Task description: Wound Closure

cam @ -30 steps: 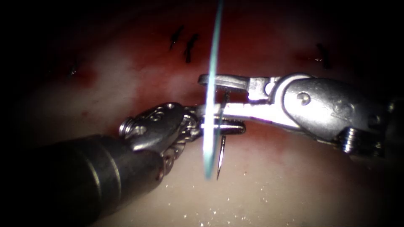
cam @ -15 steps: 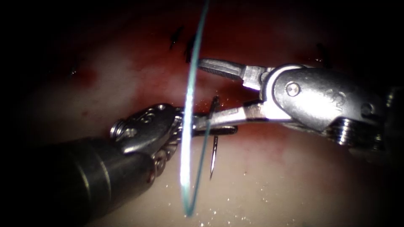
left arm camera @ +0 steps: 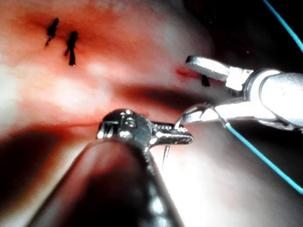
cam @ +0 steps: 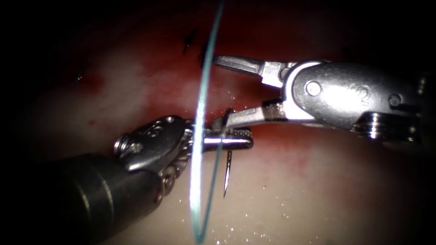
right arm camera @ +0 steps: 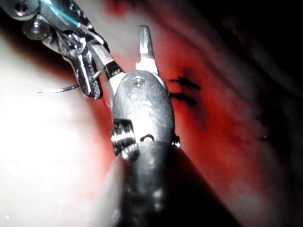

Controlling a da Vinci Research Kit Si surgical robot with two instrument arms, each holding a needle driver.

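My left tool (cam: 245, 138) comes in from the lower left with its jaws shut on the curved needle (cam: 226, 172) near mid-curve. The needle's tip hangs down over the pale tissue (cam: 295, 195), clear of it. My right tool (cam: 218, 90) stands open wide, holding nothing, with its lower jaw just beside the needle's upper end. The blue thread (cam: 200, 136) sweeps in a long arc across the left tool. In the left wrist view the left tool (left arm camera: 187, 137) grips the needle (left arm camera: 164, 156) beside the open right tool (left arm camera: 188, 87). The right wrist view shows the needle (right arm camera: 59, 89).
Two dark finished stitches (cam: 188, 41) (cam: 204, 50) sit behind the tools on the reddened band of the cut (cam: 272, 136). Red fluid stains the tissue around it. The thread (left arm camera: 265, 158) trails off past the right tool.
The right tool's jaws have opened wider and lifted off the needle. The left tool has shifted slightly left with the needle. The thread arc has swung left.
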